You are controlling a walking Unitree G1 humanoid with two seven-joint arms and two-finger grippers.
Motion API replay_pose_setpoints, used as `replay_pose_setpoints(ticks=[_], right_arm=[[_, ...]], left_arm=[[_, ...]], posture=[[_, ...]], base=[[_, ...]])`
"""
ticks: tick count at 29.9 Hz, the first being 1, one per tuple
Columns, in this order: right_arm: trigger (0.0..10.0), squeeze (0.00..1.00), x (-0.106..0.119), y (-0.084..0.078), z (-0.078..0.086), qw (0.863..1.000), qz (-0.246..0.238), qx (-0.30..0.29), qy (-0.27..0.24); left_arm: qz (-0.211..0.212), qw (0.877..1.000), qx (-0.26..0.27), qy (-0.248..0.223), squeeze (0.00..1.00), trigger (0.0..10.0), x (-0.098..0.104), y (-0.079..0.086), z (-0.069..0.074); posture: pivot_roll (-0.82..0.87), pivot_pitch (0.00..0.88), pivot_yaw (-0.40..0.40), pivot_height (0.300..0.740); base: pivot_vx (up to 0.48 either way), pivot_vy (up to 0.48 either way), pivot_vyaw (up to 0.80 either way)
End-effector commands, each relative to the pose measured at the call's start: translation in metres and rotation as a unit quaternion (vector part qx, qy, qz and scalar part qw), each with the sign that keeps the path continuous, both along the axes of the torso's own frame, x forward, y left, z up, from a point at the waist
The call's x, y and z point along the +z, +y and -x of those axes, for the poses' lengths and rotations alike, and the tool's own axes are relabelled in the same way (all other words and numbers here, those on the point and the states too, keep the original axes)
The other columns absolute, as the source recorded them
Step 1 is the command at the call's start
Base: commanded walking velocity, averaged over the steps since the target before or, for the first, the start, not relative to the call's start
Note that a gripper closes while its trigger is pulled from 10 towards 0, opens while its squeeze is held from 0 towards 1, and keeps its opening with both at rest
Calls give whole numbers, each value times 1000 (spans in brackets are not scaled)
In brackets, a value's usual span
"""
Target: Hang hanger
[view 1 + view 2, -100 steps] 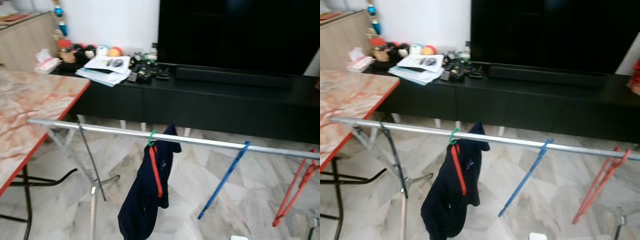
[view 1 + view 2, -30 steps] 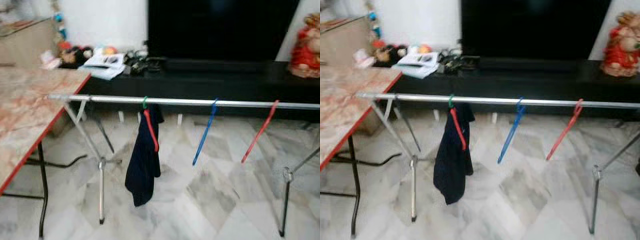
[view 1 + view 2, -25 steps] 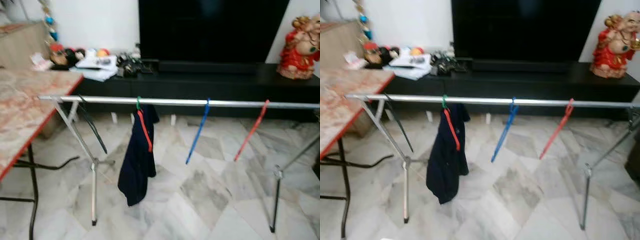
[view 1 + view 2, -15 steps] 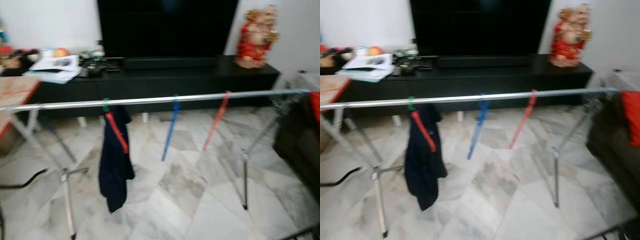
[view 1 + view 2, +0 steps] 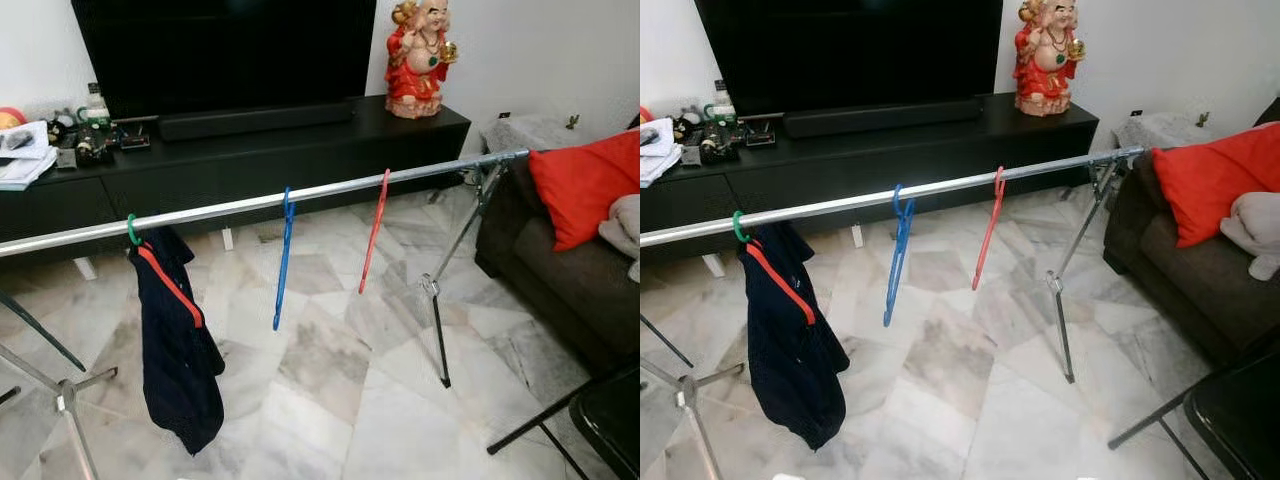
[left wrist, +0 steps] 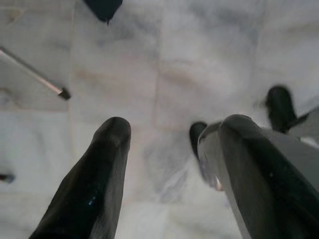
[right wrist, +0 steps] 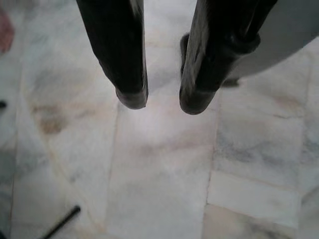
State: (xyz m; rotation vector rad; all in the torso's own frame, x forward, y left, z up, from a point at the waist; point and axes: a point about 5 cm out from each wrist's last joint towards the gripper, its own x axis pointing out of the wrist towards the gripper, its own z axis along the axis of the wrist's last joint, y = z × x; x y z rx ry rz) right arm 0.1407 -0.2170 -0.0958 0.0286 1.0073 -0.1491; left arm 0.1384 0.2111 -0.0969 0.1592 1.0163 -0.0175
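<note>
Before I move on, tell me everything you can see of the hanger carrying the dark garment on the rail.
The hanger has a green hook looped over the silver rail, near its left part in the head views. Its visible arm is red-orange, looks plastic, and slants down to the right. A dark navy garment is draped over it, covering the rest, and hangs clear of the marble floor. It hangs apart from the blue hanger further right.

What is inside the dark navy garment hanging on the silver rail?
A red hanger with a green hook over the silver rail shows along the dark navy garment; its other arm is covered by cloth.
</note>
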Motion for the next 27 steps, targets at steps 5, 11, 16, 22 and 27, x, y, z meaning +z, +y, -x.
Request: replay_pose_setpoints(ticks=[5,11,16,22,27], right_arm=[[10000,0,-3,-6,14,1000,3,-11,9],[10000,0,-4,-8,17,1000,5,-10,12],[10000,0,-4,-7,17,1000,4,-5,14],[10000,0,-4,1,11,1000,1,0,7],[10000,0,-3,6,6,1000,-1,3,0]], left_arm=[[0,1000,-18,-2,0,10000,0,-1,-1],[-2,1000,-23,-1,0,10000,0,1,1],[-2,1000,-25,-5,0,10000,1,4,0],[-2,1000,-28,-5,0,10000,2,4,-1],[0,999,-30,-13,0,10000,4,3,-6]], posture=[[-17,23,33,740],[-16,35,31,740],[-10,30,27,740],[-15,17,32,740],[-6,7,33,740]], base=[[0,0,-788],[0,0,-788],[0,0,-788],[0,0,-788],[0,0,-788]])
